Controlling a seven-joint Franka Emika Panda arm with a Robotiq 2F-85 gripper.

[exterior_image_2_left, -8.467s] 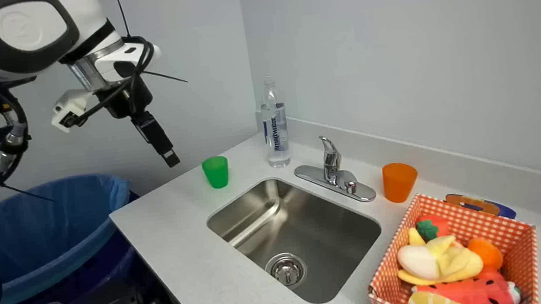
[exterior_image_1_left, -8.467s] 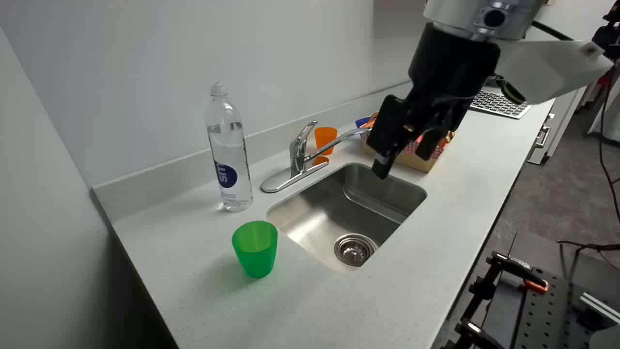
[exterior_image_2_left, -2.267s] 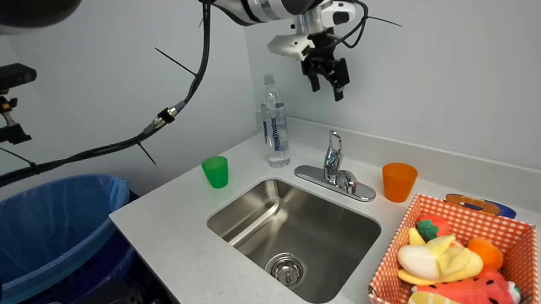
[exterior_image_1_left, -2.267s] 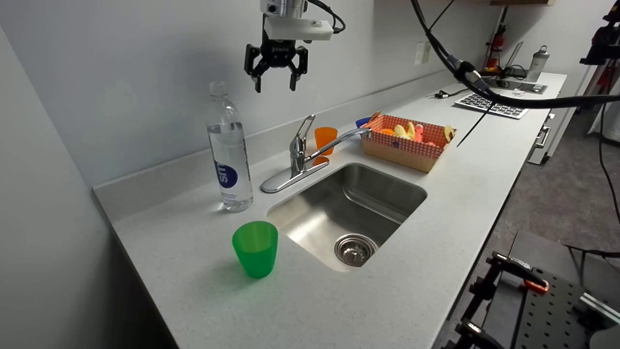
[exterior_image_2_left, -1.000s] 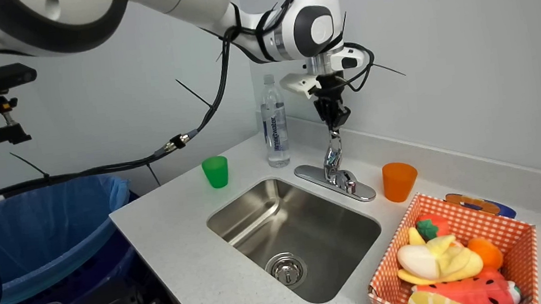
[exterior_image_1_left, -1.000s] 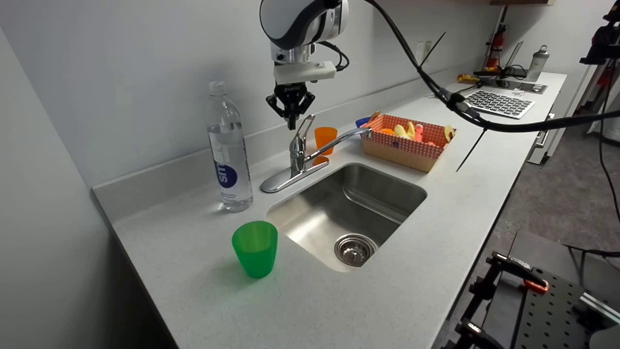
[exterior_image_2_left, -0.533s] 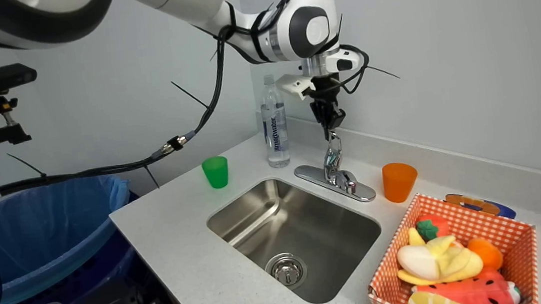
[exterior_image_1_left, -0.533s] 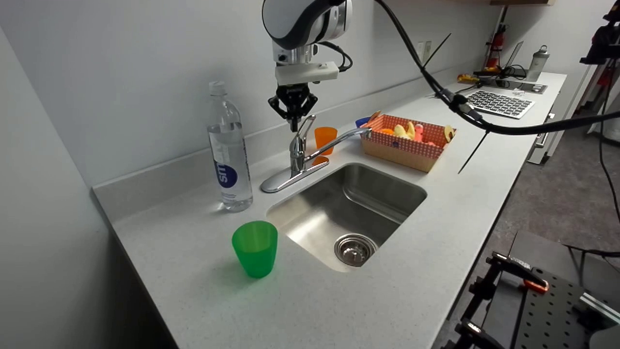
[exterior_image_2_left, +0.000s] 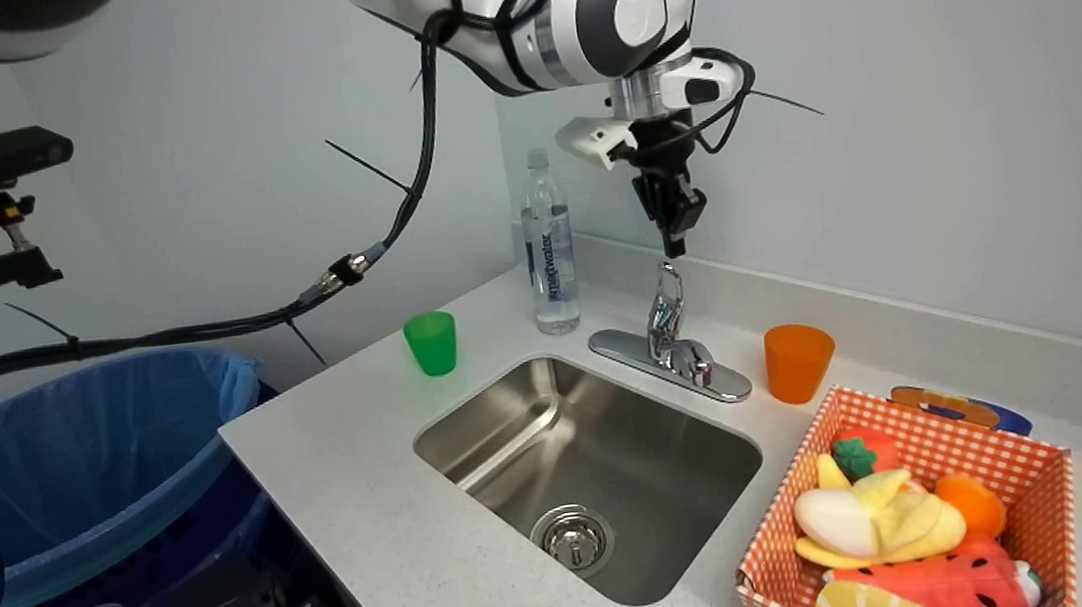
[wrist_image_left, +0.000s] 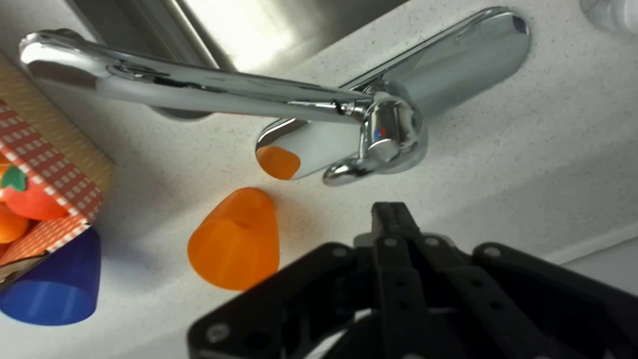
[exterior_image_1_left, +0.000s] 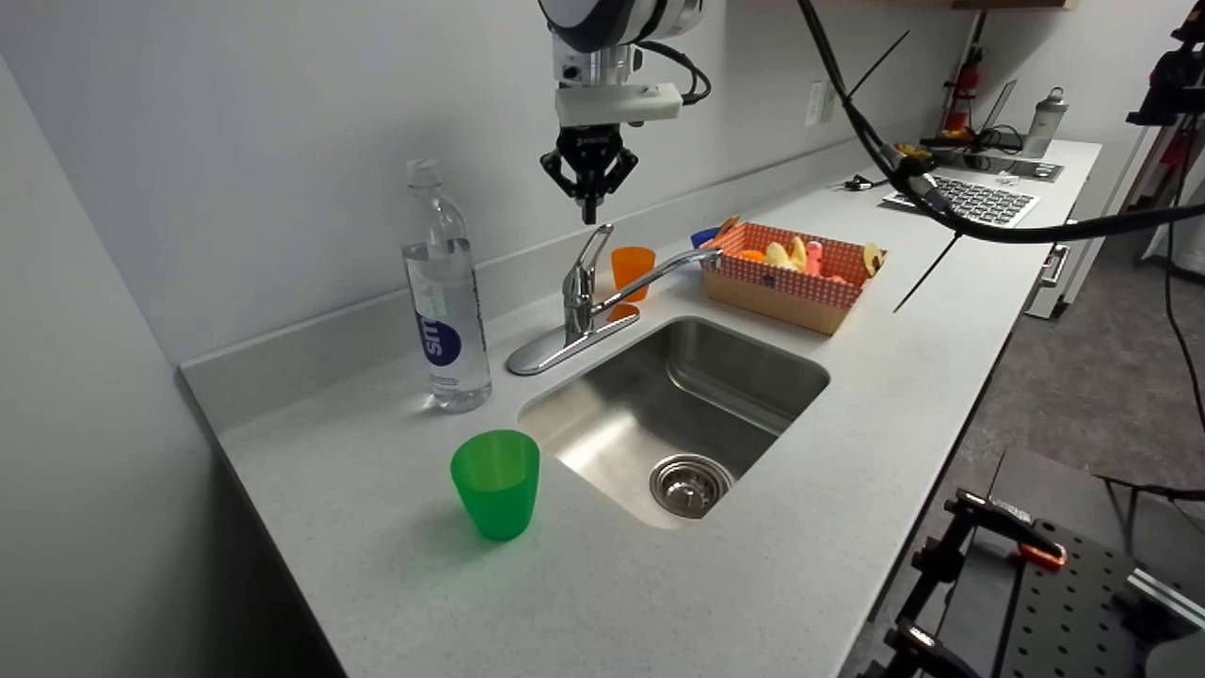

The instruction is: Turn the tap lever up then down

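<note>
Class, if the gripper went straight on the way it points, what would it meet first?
Most likely the tap lever, just below the gripper in both exterior views; exact depth is unclear, so the gripper might slip past toward the counter.

Tap lever [wrist_image_left: 351, 170] — glossy chrome; sink [exterior_image_2_left: 637, 495] — satin metal; claw [exterior_image_1_left: 589, 213] matt.

Silver tap lever [wrist_image_left: 355, 168], red-checked box [exterior_image_2_left: 979, 451]

Both exterior views angled down, sharing the sink [exterior_image_2_left: 619, 471], wrist view close above tap [wrist_image_left: 389, 119]
</note>
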